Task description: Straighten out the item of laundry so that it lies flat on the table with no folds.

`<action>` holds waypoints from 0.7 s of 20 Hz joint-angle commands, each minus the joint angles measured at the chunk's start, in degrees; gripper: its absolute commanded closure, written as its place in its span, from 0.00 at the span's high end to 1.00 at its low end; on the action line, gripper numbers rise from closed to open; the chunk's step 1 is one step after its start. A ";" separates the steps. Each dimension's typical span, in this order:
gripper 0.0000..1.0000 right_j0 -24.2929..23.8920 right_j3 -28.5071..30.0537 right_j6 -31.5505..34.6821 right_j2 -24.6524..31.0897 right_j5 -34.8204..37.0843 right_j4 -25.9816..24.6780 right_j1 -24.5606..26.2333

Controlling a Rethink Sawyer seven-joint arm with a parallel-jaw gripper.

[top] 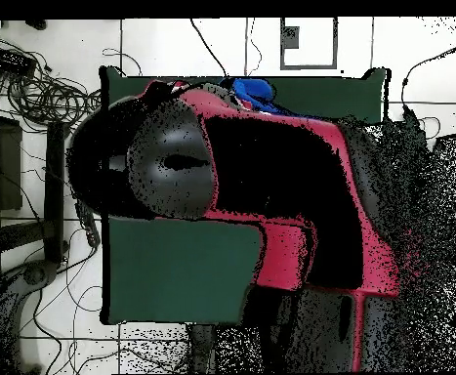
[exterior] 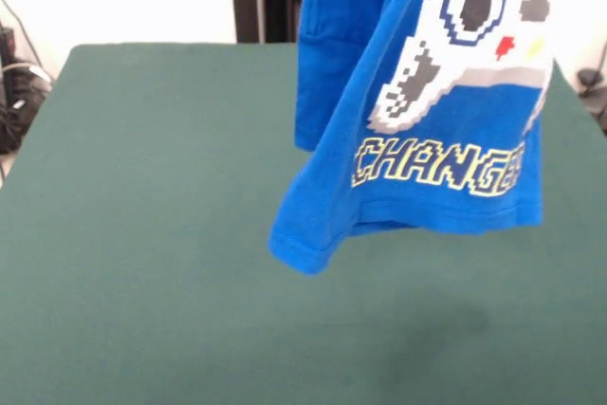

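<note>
Aloft at upper right of the front view, the small bright blue printed T-shirt (exterior: pixel 427 101) hangs clear of the dark green felt surface (exterior: pixel 142 234); lowering hem-first should spread it. The hand is closed on the shirt.

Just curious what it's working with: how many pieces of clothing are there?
1. A blue T-shirt hangs in the air above the green table, not lying on it. From overhead only a bit of it shows past the red arm, which could hide something.
</note>
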 commanded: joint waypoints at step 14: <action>0.00 -0.49 6.97 8.46 2.33 -9.30 -0.28 11.34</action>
